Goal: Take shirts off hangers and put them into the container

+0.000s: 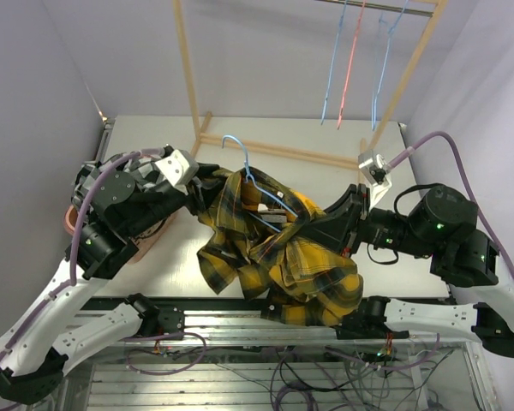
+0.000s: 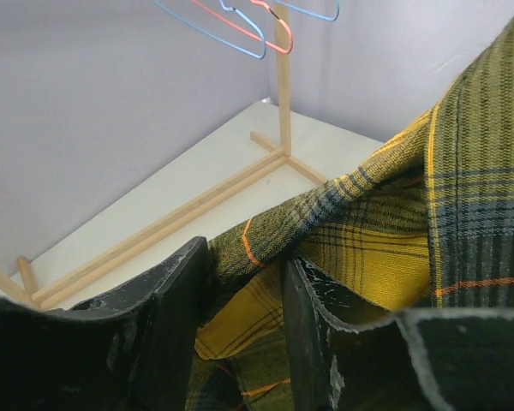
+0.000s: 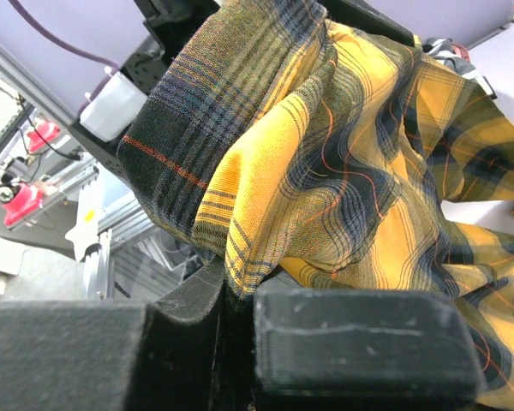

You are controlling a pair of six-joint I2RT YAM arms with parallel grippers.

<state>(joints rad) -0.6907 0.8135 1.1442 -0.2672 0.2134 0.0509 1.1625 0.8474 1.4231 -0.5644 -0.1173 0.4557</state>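
Flannel everywhere: yellow-and-black plaid shirt (image 1: 278,253) bunched up in the air well above the table (image 1: 154,137), strung between both arms, lower folds spilling toward the near edge. Light blue hanger (image 1: 244,163) poking up out of the bundle, hook free, lower wire buried in cloth; impossible to say whether threaded through the sleeves or merely lying in the folds. Right gripper (image 3: 236,295) closed tight on a fold of the shirt, cloth vanishing into the seam between the fingers, fingertips lost under it. Left gripper (image 2: 244,261) about half parted, a diagonal edge of the shirt running through the gap; pressed against the pads or merely lying between them, hard to tell. Salmon-pink basket (image 1: 70,220) at the far left, nearly all covered by the left arm, only a sliver of rim showing, black, grey and white checked cloth visible inside. Three more hangers (image 1: 351,60), two blue and one pink-red, bare on the wooden rack (image 1: 188,77) at the back, hooks hard to make out at the very top of the overhead view.
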